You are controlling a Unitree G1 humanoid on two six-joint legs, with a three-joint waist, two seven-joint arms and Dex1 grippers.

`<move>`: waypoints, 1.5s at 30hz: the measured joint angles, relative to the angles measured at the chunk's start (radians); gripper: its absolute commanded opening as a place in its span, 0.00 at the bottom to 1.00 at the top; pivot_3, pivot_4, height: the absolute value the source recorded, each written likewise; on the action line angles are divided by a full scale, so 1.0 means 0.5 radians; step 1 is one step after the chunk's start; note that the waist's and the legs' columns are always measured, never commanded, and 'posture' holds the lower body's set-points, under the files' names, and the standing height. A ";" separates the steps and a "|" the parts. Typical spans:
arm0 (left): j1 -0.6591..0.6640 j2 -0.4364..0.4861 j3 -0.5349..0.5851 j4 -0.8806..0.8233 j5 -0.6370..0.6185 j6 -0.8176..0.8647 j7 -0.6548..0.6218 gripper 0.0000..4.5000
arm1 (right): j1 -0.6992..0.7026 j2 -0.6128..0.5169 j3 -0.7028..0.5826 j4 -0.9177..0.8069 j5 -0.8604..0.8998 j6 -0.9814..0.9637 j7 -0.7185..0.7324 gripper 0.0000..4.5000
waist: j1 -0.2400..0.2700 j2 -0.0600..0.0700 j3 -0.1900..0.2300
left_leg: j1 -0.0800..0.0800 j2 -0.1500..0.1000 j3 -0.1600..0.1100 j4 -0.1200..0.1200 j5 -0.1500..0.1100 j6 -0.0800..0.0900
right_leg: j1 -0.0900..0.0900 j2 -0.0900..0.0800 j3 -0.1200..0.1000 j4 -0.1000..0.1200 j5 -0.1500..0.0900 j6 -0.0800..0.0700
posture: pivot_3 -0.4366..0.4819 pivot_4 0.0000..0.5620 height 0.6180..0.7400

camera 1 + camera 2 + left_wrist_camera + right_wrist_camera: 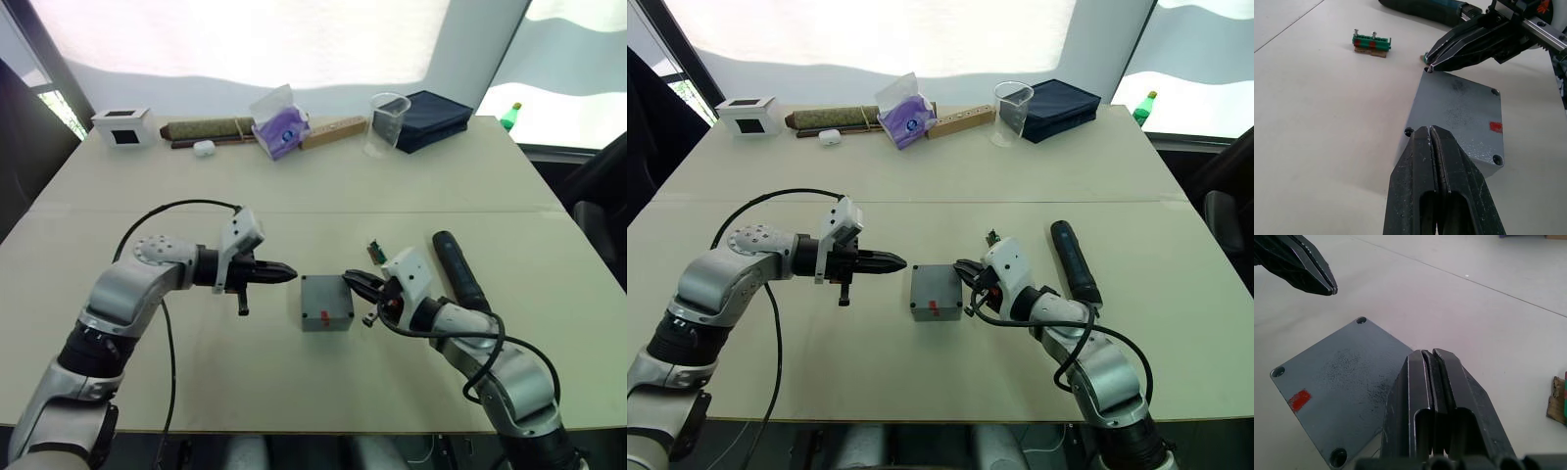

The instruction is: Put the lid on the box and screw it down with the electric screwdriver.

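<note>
Either side of the lidded box [326, 303], left gripper [290, 273] and right gripper [350, 280] are hovering clenched, empty — left wrist view showing the green terminal block [1371, 43] beyond.

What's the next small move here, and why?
Probably swing the right gripper back to the screwdriver lying beside that arm: the lid already sits on the box, its corner holes look empty, and both grippers are shut on nothing.
</note>
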 measured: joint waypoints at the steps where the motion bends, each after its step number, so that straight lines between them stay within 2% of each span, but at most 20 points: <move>1: 0.000 -0.002 0.000 0.000 0.001 0.000 0.000 0.00 | 0.000 0.000 0.001 0.005 0.000 0.000 0.001 0.03 | 0.000 0.000 0.000 | 0.000 0.000 0.000 0.000 0.000 0.000 | 0.000 0.000 0.000 0.000 0.000 0.000 | 0.48 0.27 1.00; 5: -0.001 -0.006 0.000 0.002 0.003 0.000 0.000 0.00 | 0.000 -0.001 0.001 0.006 0.001 0.001 0.003 0.28 | 0.000 0.000 0.000 | 0.000 0.000 0.000 0.000 0.000 0.000 | 0.000 0.000 0.000 0.000 0.000 0.000 | 0.48 0.27 1.00; 12: -0.013 -0.038 0.000 0.010 0.002 0.000 -0.003 0.00 | 0.038 -0.030 -0.017 -0.054 0.023 0.047 0.010 0.91 | 0.000 0.000 0.000 | 0.000 0.000 0.000 0.000 0.000 0.000 | 0.000 0.000 0.000 0.000 0.000 0.000 | 0.48 0.27 1.00; 14: -0.020 -0.049 0.000 0.011 0.002 0.000 -0.004 0.00 | 0.043 -0.045 -0.032 -0.077 0.037 0.071 0.010 0.99 | -0.001 0.000 0.000 | 0.000 0.000 0.000 0.000 0.000 0.000 | 0.000 0.000 0.000 0.000 0.000 0.000 | 0.48 0.27 1.00; 16: -0.052 -0.084 -0.006 0.018 -0.001 0.002 -0.012 0.00 | 0.048 -0.048 -0.136 -0.125 0.134 0.167 -0.004 0.99 | 0.003 0.000 0.001 | -0.001 0.000 0.000 0.001 0.000 0.000 | 0.000 0.000 0.000 0.000 0.000 0.000 | 0.48 0.27 1.00; 19: -0.178 -0.140 -0.054 0.022 -0.025 -0.003 -0.081 0.00 | -0.113 -0.069 -0.617 -0.233 0.459 0.485 -0.121 0.99 | 0.012 0.001 0.002 | -0.008 0.000 -0.001 0.006 0.002 -0.004 | -0.001 -0.001 -0.001 0.000 0.001 0.001 | 0.48 0.27 1.00; 21: -0.236 -0.143 -0.068 0.019 -0.032 -0.033 -0.142 0.00 | -0.185 -0.277 -0.858 -0.263 0.625 0.729 -0.116 0.99 | 0.011 0.002 0.002 | -0.008 -0.001 -0.002 0.006 0.001 -0.002 | -0.002 -0.001 -0.001 -0.001 0.001 0.001 | 0.48 0.27 1.00; 24: -0.295 -0.138 -0.127 0.019 -0.025 -0.125 -0.264 0.00 | -0.277 -0.716 -1.170 -0.119 0.781 1.189 -0.067 0.99 | 0.010 0.008 0.006 | -0.009 -0.002 -0.002 0.003 0.000 0.000 | -0.003 -0.001 0.000 -0.002 0.000 0.000 | 0.48 0.27 1.00; 26: -0.307 -0.147 -0.161 0.019 -0.019 -0.170 -0.315 0.00 | -0.293 -0.923 -1.242 -0.008 0.809 1.408 -0.043 0.99 | 0.002 0.008 0.006 | -0.008 -0.002 -0.003 0.000 0.000 0.002 | -0.004 0.000 0.001 -0.002 0.000 0.000 | 0.48 0.27 1.00; 30: -0.327 -0.156 -0.217 0.012 0.004 -0.225 -0.384 0.00 | -0.290 -1.329 -1.128 0.325 0.851 1.827 0.072 0.99 | -0.007 0.009 0.007 | -0.009 -0.002 -0.003 0.003 -0.002 0.005 | -0.005 0.002 0.004 -0.002 0.000 0.000 | 0.48 0.27 1.00; 33: -0.329 -0.164 -0.227 0.017 0.029 -0.276 -0.404 0.00 | -0.432 -1.460 -0.930 0.631 0.864 1.914 0.197 0.99 | -0.013 0.010 0.007 | -0.008 -0.002 -0.001 0.005 -0.003 0.006 | -0.005 0.002 0.006 -0.002 0.000 0.000 | 0.48 0.27 1.00; 37: -0.333 -0.214 -0.271 0.060 0.067 -0.310 -0.389 0.00 | -0.725 -1.472 -0.600 0.917 0.864 1.894 0.362 0.99 | -0.009 0.010 0.007 | -0.009 -0.002 -0.001 0.004 -0.003 0.007 | -0.007 0.002 0.006 -0.002 0.000 0.001 | 0.48 0.27 1.00; 45: -0.239 -0.193 -0.259 0.047 0.089 -0.293 -0.292 0.00 | -1.099 -1.427 0.010 1.321 0.686 1.713 0.592 0.99 | 0.000 0.011 0.008 | -0.018 -0.001 -0.001 0.005 0.000 0.002 | -0.017 0.001 0.006 -0.001 0.000 0.001 | 0.48 0.27 1.00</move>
